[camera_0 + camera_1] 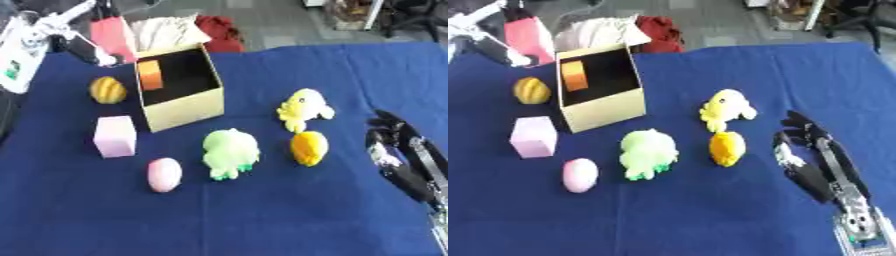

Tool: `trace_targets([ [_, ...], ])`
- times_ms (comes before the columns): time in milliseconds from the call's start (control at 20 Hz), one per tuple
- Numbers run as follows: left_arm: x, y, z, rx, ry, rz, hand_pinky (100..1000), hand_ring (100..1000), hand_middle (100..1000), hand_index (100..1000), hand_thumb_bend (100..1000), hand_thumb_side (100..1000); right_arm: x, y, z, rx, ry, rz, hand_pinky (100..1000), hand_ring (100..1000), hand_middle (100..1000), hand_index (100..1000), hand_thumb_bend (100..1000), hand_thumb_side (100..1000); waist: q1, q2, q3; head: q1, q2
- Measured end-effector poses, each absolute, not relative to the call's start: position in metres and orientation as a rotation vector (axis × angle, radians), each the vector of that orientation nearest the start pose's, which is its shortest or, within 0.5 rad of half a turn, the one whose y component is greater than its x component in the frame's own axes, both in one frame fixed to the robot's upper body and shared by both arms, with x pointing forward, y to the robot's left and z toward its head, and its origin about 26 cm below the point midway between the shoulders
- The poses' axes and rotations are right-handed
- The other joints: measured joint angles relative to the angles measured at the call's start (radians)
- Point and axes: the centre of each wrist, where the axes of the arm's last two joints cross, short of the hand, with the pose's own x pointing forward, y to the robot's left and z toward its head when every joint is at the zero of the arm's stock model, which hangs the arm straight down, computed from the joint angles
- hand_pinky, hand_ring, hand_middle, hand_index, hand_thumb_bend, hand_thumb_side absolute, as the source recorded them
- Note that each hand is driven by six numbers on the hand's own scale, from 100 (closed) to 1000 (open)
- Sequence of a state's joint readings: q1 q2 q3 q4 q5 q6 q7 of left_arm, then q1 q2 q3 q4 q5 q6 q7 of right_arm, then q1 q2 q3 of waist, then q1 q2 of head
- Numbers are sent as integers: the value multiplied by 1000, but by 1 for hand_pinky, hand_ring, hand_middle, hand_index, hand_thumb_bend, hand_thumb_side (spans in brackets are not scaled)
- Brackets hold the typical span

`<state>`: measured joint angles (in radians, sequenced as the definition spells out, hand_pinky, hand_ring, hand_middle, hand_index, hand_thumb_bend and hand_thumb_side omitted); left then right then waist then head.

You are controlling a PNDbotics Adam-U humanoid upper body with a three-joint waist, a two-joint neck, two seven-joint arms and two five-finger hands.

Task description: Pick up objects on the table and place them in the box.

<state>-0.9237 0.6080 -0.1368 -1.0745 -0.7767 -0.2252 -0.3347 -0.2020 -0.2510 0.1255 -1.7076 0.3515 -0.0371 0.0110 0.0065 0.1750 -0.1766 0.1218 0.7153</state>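
Observation:
An open cardboard box (185, 107) stands at the table's back left with an orange block (150, 74) inside against its left wall. Left of the box lies a yellow striped ball (108, 90). In front of it are a pink cube (115, 136), a pink egg (164, 174), a green plush (230, 152), an orange plush (309, 147) and a yellow plush duck (303, 108). My left hand (89, 50) hovers behind the box's left corner, fingers straight, holding a red block. My right hand (808, 150) hovers open at the right, a little right of the orange plush.
The table is covered in blue cloth (262, 220). Beyond its far edge, behind the box, lie a white cloth (166, 31) and a red cloth (220, 31). Chair legs stand on the floor at the back right.

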Motion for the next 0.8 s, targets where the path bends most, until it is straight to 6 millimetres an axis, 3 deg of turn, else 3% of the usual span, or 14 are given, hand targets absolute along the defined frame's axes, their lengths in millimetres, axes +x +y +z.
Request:
trace_targets([
  [200,461,307,241,941,-1570,-1496,763,616,617,749,572,275,318,-242,86,-365,-1895,621,839,829,827,957,100,714,0,0,-3,3,0],
  [400,460,304,235,875,-1513,-1577,801,714,722,852,648,376,318,-242,86,-365,-1895,621,839,829,827,957,100,715,0,0,0,3,0],
  [600,453,311,235,829,-1474,-1606,826,762,779,875,684,434,318,-242,86,-365,-1892,621,838,829,827,957,100,715,0,0,9,-1,0],
  [800,443,325,247,851,-1486,-1570,809,726,742,842,648,385,318,-243,85,-366,-1889,620,839,829,827,957,100,715,0,0,15,-2,0],
])
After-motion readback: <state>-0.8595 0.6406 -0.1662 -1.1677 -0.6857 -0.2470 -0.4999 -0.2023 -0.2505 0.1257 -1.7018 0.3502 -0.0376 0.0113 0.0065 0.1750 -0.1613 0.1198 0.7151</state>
